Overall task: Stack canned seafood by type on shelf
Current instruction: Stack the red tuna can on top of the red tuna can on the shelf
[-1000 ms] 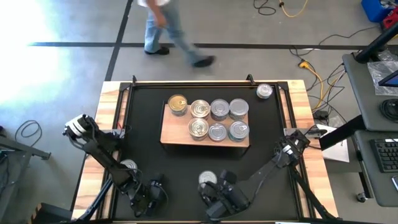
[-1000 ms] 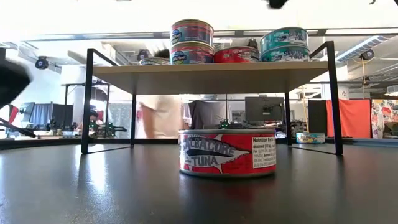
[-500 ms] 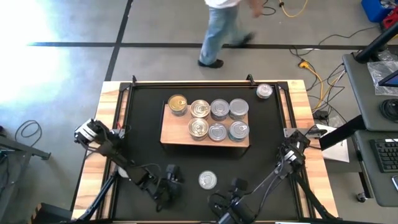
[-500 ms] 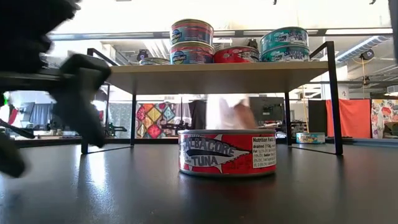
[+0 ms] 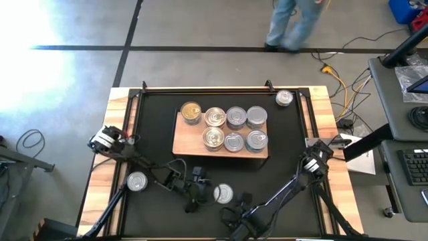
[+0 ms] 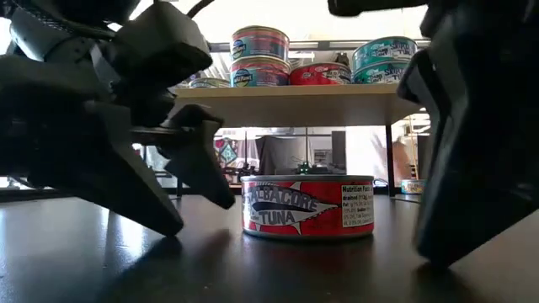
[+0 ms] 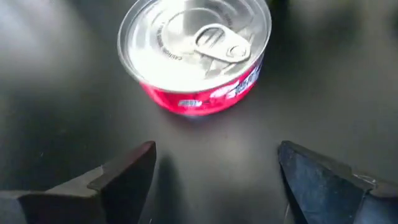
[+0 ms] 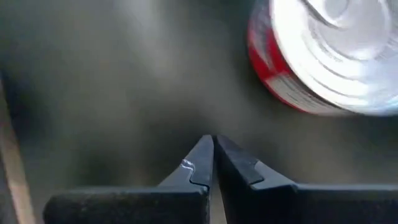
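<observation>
You are looking at a black mat (image 5: 154,140) laid over a wooden table (image 5: 119,110), with grey concrete floor beyond. A person (image 5: 294,23) walks past the far edge, and cables (image 5: 338,73) trail on the floor at the right. On the mat stands the shelf (image 5: 184,142), its pale board carrying more than seven tins.

From left to right along the near side:
- A silver-lidded tin (image 5: 136,181) lies on the mat beside the left arm.
- The left gripper (image 5: 198,191) sits just left of the red albacore tuna tin (image 5: 223,194). Its fingers (image 7: 127,171) are spread wide and grasp nothing. In the left wrist view the tin (image 7: 196,53) lies ahead of the gap, apart from both fingertips.
- The right gripper (image 5: 239,204) rests just right of and nearer than that tin, fingers (image 8: 202,163) pressed together on nothing. The tin (image 8: 323,56) lies off to one side of its tips.
- A lone tin (image 5: 284,98) stands on the mat past the far right corner of the shelf.

Compared with one second ago, the left gripper has travelled from the near left of the mat to the tuna tin and its fingers have spread. The right gripper has come down near the mat. The person has crossed from left to right. The tins have not moved.
</observation>
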